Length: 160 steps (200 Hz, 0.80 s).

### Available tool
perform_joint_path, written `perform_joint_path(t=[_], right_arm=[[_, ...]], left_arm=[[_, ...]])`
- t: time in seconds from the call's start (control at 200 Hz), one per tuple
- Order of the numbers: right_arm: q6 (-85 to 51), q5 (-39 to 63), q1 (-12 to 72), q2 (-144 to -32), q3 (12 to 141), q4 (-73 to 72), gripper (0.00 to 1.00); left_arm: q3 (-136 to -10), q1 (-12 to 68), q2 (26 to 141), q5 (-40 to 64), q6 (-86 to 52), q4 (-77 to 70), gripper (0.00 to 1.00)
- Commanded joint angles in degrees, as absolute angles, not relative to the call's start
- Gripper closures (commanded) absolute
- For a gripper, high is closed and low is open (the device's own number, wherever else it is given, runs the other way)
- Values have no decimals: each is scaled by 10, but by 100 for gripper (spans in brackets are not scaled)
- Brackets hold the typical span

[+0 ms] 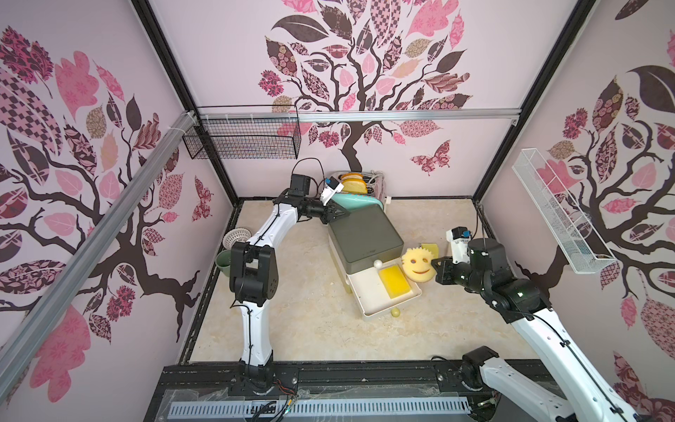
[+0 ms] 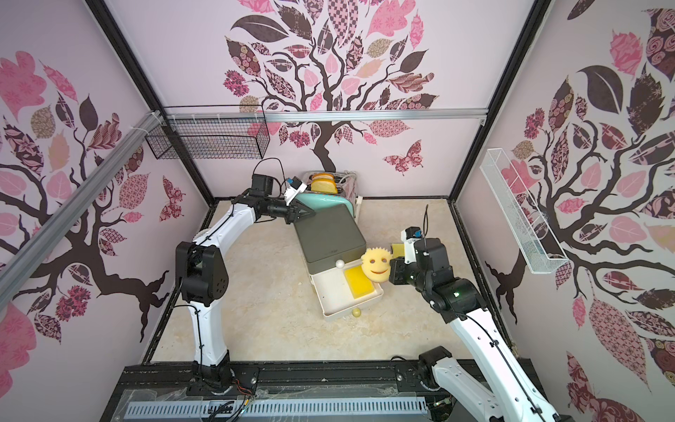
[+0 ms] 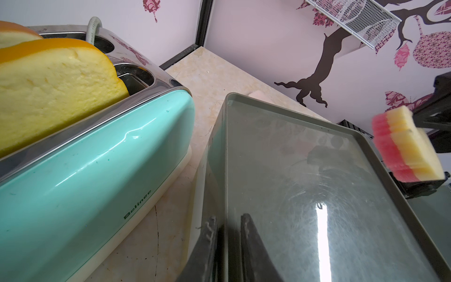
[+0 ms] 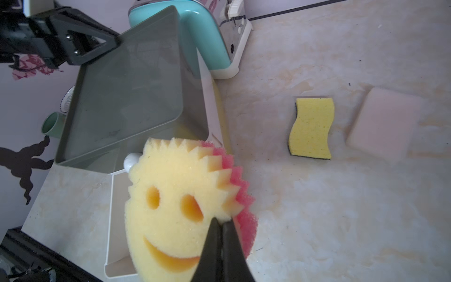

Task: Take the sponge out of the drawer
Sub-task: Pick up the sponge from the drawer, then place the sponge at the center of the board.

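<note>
A round yellow smiley sponge (image 1: pixel 418 265) (image 2: pixel 376 266) (image 4: pixel 175 207) with a pink back hangs in the air over the right edge of the open cream drawer (image 1: pixel 369 296) (image 2: pixel 332 292). My right gripper (image 1: pixel 435 263) (image 2: pixel 391 263) (image 4: pixel 220 221) is shut on its jagged rim. A flat yellow rectangular sponge (image 1: pixel 393 283) (image 2: pixel 359 281) lies inside the drawer. My left gripper (image 1: pixel 339 213) (image 2: pixel 308 213) (image 3: pixel 228 217) is shut on the back rim of the drawer unit's grey top (image 1: pixel 365 234) (image 3: pixel 305 183). The held sponge (image 3: pixel 407 146) also shows edge-on in the left wrist view.
A mint toaster (image 1: pixel 359 199) (image 3: pixel 97 158) with bread stands behind the unit. A wavy yellow sponge (image 4: pixel 311 128) (image 1: pixel 431 249) and a pale block (image 4: pixel 383 122) lie on the table to the right. A green cup (image 1: pixel 222 261) and a white strainer (image 1: pixel 237 235) sit at the left wall.
</note>
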State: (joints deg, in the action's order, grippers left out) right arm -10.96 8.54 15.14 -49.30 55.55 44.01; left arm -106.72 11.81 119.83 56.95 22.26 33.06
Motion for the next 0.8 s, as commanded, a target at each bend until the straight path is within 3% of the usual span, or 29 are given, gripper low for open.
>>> perform_joint_path(t=[0.0, 0.155, 0.435, 0.795], right_arm=[[-95, 170, 60, -527, 552, 378, 100], [-103, 204, -19, -623, 543, 287, 100], [-82, 234, -21, -835, 599, 218, 100], [-70, 255, -16, -969, 624, 197, 100]], left_arm=[[-1046, 121, 1246, 536, 237, 379, 80], [-1046, 118, 1246, 537, 239, 382, 80], [-1049, 114, 1250, 541, 240, 386, 79], [-1049, 114, 1252, 548, 235, 381, 79]])
